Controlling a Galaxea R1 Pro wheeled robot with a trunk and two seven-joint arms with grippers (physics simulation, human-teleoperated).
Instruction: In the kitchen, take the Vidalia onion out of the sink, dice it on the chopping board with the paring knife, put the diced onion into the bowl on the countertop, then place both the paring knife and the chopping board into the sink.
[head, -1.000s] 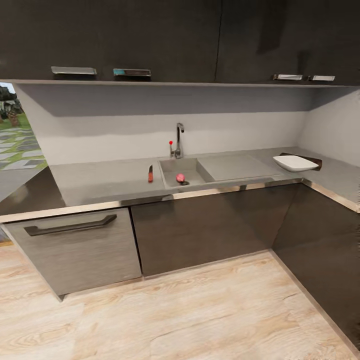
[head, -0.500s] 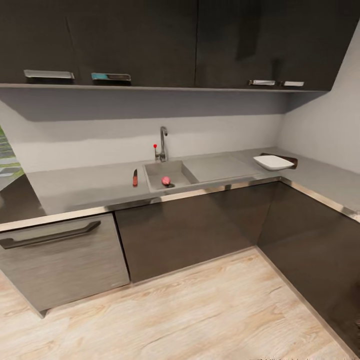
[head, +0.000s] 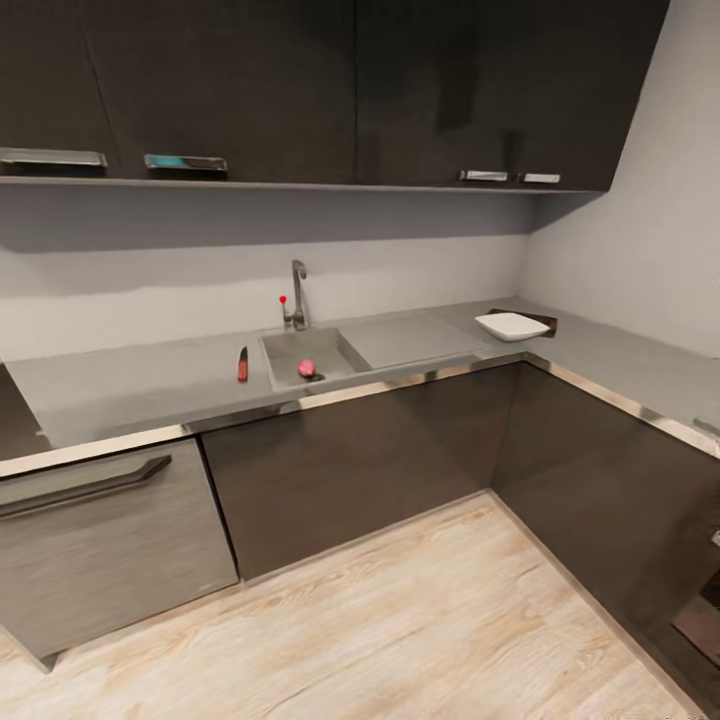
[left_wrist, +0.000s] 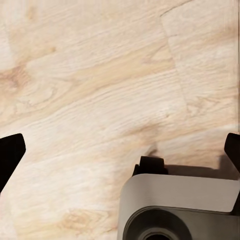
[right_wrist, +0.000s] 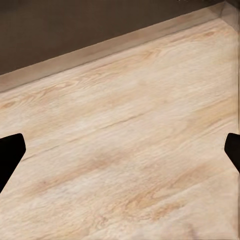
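A small pinkish-red Vidalia onion (head: 306, 368) lies in the steel sink (head: 283, 349), below the chrome tap (head: 297, 296). The red-handled paring knife (head: 242, 364) rests on the grey countertop (head: 130, 385) just left of the basin. Far right, in the counter's corner, stands the white bowl (head: 511, 326), with a brown edge of the chopping board (head: 541, 320) showing behind it. My left gripper (left_wrist: 120, 155) hangs open over the wood floor. Over the floor too, my right gripper (right_wrist: 121, 150) is open, with nothing between its fingers.
Dark base cabinets (head: 350, 460) run under the counter and turn along the right wall. A steel-fronted drawer unit (head: 100, 540) stands at the left. Pale wood floor (head: 400, 620) lies between me and the cabinets. A grey part of my base (left_wrist: 175, 205) shows in the left wrist view.
The whole head view has shifted: the sink, knife and bowl sit further left in the picture, so the camera has turned right. Nothing on the counter has moved.
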